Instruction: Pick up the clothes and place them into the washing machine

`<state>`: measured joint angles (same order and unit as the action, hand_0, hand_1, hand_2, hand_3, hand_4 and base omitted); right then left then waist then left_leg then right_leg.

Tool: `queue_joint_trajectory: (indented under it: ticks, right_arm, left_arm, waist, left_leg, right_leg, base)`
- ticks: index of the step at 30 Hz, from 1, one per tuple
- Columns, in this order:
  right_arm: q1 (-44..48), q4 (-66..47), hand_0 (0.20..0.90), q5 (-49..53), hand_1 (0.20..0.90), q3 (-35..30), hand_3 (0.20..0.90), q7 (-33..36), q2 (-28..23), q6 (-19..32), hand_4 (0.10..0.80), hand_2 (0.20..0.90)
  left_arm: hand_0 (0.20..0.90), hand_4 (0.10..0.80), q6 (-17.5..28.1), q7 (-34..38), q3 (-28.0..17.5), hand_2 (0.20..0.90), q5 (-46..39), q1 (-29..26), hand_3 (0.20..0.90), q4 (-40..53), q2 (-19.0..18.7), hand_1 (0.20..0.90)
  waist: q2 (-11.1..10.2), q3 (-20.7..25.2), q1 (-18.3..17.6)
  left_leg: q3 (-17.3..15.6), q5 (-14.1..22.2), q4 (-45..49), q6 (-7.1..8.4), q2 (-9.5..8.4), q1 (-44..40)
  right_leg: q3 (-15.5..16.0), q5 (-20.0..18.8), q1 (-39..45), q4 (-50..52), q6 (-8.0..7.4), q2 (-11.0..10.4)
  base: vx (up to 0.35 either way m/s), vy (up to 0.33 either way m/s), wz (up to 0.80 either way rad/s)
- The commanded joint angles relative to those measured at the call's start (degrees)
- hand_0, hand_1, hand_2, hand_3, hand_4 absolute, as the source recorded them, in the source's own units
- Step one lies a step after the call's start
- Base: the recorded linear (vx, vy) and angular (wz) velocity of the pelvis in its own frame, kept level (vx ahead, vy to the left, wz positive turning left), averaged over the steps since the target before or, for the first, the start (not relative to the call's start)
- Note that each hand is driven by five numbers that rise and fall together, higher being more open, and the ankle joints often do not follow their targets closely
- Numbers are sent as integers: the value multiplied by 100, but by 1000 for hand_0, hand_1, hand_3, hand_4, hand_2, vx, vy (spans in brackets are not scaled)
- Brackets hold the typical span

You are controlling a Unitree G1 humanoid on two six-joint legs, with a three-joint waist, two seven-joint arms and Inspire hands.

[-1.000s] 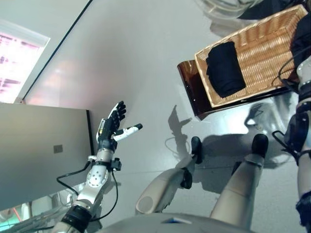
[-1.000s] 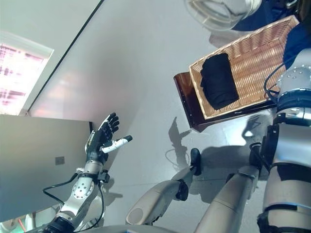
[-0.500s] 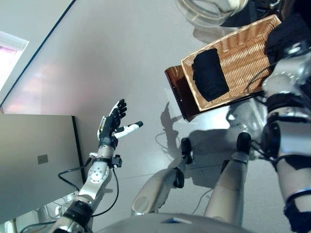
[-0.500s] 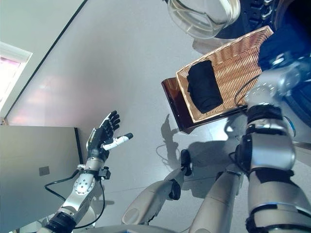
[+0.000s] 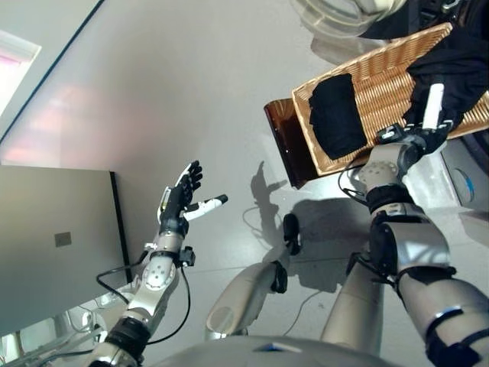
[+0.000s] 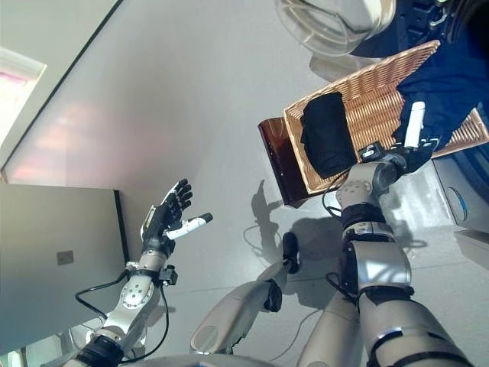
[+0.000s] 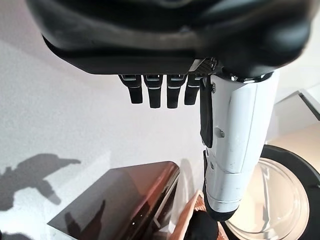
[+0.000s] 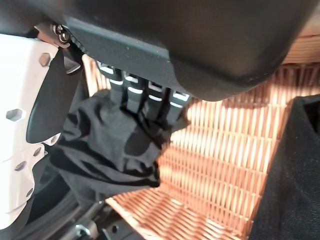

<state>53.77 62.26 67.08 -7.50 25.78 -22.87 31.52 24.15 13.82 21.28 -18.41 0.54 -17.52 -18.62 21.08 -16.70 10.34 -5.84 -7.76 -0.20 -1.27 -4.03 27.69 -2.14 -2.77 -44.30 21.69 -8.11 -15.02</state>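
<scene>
Lying across the far end of the wicker basket [image 5: 380, 90], a dark garment [image 5: 458, 65] spills over the basket's rim toward the washing machine, and the right hand [image 5: 428, 126] is in it. In the right wrist view its fingers [image 8: 145, 107] bend down into a bunched fold of the black cloth [image 8: 107, 150], which gathers up between them and the white-covered thumb [image 8: 22, 120]; the hand is still open at the garment, not closed on it. From the head views the thumb's white cover stands up against the dark fabric, at the basket's long edge nearest the robot.

A second piece, a folded black garment [image 5: 336, 115], lies flat in the basket's other end, close to the short rim, apart from the right hand and untouched. Bare woven bottom shows between the two pieces.

The basket rests on a dark brown stand [image 5: 284, 145], which juts out past the basket's short end. Beyond the basket, at the top of the head views, is the round glass door [image 6: 336, 21] of the washing machine, swung open.

The left hand [image 5: 182, 197] is well apart from all this, raised over the grey floor [image 5: 191, 84] beside a grey cabinet [image 5: 53, 245]. Its fingers are straight and spread, thumb stuck out to the side, holding nothing and touching nothing.
</scene>
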Motion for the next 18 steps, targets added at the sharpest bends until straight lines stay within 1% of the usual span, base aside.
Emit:
queue_joint_trajectory:
  ticks: [1, 2, 3, 4, 5, 6, 7, 8, 9, 10, 11, 12, 13, 14, 15, 16, 18]
  right_arm:
    - [210, -142, 900, 9, 900, 87, 900, -306, -136, 274, 800, 900]
    - [218, -124, 900, 50, 900, 37, 900, -319, -143, 282, 800, 900]
    - [227, -117, 900, 55, 900, 36, 900, -327, -147, 282, 800, 900]
    - [188, -108, 900, 67, 900, -2, 900, -348, -157, 289, 800, 900]
    - [192, -105, 900, 68, 900, 0, 900, -350, -161, 288, 800, 900]
    - [276, -62, 900, 44, 900, 69, 900, -344, -159, 279, 800, 900]
    - [397, -61, 900, 64, 900, 147, 900, -358, -169, 287, 800, 900]
    - [418, -49, 900, 75, 900, 161, 900, -362, -162, 289, 800, 900]
    - [461, -41, 900, 129, 900, 169, 900, -335, -176, 286, 800, 900]
    - [469, -71, 900, 159, 900, 167, 900, -311, -242, 276, 800, 900]
    - [432, -108, 900, 190, 900, 152, 900, -292, -210, 293, 800, 900]
    - [457, -112, 900, 215, 900, 155, 900, -302, -145, 311, 800, 900]
    - [418, -3, 900, 210, 900, 173, 900, -324, -90, 257, 800, 900]
    - [412, 2, 900, 213, 900, 172, 900, -327, -91, 258, 800, 900]
    - [336, 107, 900, 232, 900, 143, 900, -338, -82, 210, 800, 900]
    - [259, 190, 900, 312, 900, 66, 900, -327, -68, 246, 800, 900]
    - [229, 278, 900, 343, 900, 20, 900, -324, -70, 231, 800, 900]
  left_arm:
    - [900, 800, 421, 212, -473, 900, 35, -94, 900, 283, -274, 900]
    - [900, 800, 429, 206, -518, 900, 23, -112, 900, 307, -276, 900]
    - [900, 800, 426, 207, -520, 900, 23, -118, 900, 309, -277, 900]
    - [900, 800, 418, 181, -535, 900, 2, -123, 900, 327, -288, 900]
    - [900, 800, 417, 180, -537, 900, -1, -125, 900, 329, -286, 900]
    - [900, 800, 425, 196, -546, 900, 12, -156, 900, 366, -359, 900]
    - [900, 800, 478, 233, -601, 900, 53, -174, 900, 452, -484, 900]
    - [900, 800, 481, 237, -619, 900, 51, -160, 900, 471, -490, 900]
    - [900, 800, 532, 263, -630, 900, -141, -210, 900, 446, -367, 900]
    - [900, 800, 580, 275, -612, 900, -241, -298, 900, 395, -300, 900]
    - [900, 800, 566, 293, -614, 900, -271, -337, 900, 344, -253, 900]
    - [900, 800, 553, 288, -584, 900, -272, -295, 900, 357, -223, 900]
    - [900, 800, 518, 281, -551, 900, -265, -185, 900, 360, -146, 900]
    - [900, 800, 516, 281, -547, 900, -263, -178, 900, 363, -147, 900]
    - [900, 800, 496, 230, -488, 900, -245, -91, 900, 390, -103, 900]
    - [900, 800, 471, 174, -420, 900, -275, -25, 900, 377, -69, 900]
    - [900, 800, 432, 142, -381, 900, -245, 5, 900, 389, -51, 900]
  waist:
    - [-168, 11, 201]
    - [-189, -35, 210]
    - [-195, -51, 206]
    - [-159, -120, 212]
    - [-179, -137, 206]
    - [-173, -245, 139]
    - [-180, -319, 11]
    - [-175, -344, 15]
    - [-294, -308, 12]
    - [-307, -307, -26]
    - [-357, -330, 33]
    - [-369, -384, 39]
    - [-382, -349, 86]
    - [-370, -343, 93]
    - [-404, -302, 75]
    - [-375, -248, 59]
    - [-337, -174, 75]
  left_leg:
    - [76, 439, 791, 378, 16, 529]
    - [109, 574, 1039, 308, -4, 539]
    - [101, 609, 1093, 305, -9, 559]
    - [169, 827, 1270, 185, -44, 455]
    - [150, 853, 1304, 179, -65, 467]
    - [146, 917, 1417, 140, -78, 440]
    - [161, 1050, 1584, 151, -105, 391]
    - [102, 973, 1588, 140, -70, 442]
    - [144, 1146, 1540, 244, -187, 312]
    - [262, 1229, 1690, 301, -176, 300]
    - [271, 1207, 1796, 321, -103, 317]
    - [319, 1162, 1851, 311, -61, 301]
    - [314, 1164, 1821, 318, -10, 224]
    - [323, 1207, 1824, 318, 1, 198]
    - [323, 1127, 1778, 354, 37, 154]
    - [392, 1034, 1634, 402, 94, 52]
    - [409, 972, 1450, 455, 145, 1]
  right_leg:
    - [96, 379, 624, -227, 193, -5]
    - [68, 415, 608, 38, 195, -9]
    - [53, 446, 584, 94, 193, -16]
    - [-21, 327, 315, 913, 98, -18]
    - [-60, 366, 265, 1005, 88, -35]
    - [-207, 277, 45, 1426, 30, 32]
    - [-455, 295, -231, 1331, 76, 242]
    - [-449, 175, -246, 1239, 99, 270]
    - [-463, 31, -317, -209, 146, 95]
    - [-663, -189, -110, -585, 162, 73]
    - [-607, -191, 59, -537, 151, 71]
    - [-572, -257, 87, -343, 193, 134]
    - [-459, -240, 153, -314, 207, 162]
    - [-449, -188, 174, -295, 203, 171]
    - [-360, -192, 344, -425, 236, 183]
    - [-221, -122, 549, -527, 262, 209]
    - [-92, -29, 630, -611, 250, 212]
  base:
    - [14, 40, -2]
    - [0, 0, 0]
    - [20, 46, 0]
    - [0, 0, 0]
    - [-18, 25, 11]
    - [54, -15, 11]
    - [-9, -13, 6]
    - [190, -118, -7]
    - [134, -196, -5]
    - [194, -290, -13]
    - [-4, -249, -8]
    - [10, -193, 1]
    - [42, -99, 19]
    - [81, -119, 14]
    - [67, -205, 2]
    - [82, -228, 2]
    - [79, -110, 19]
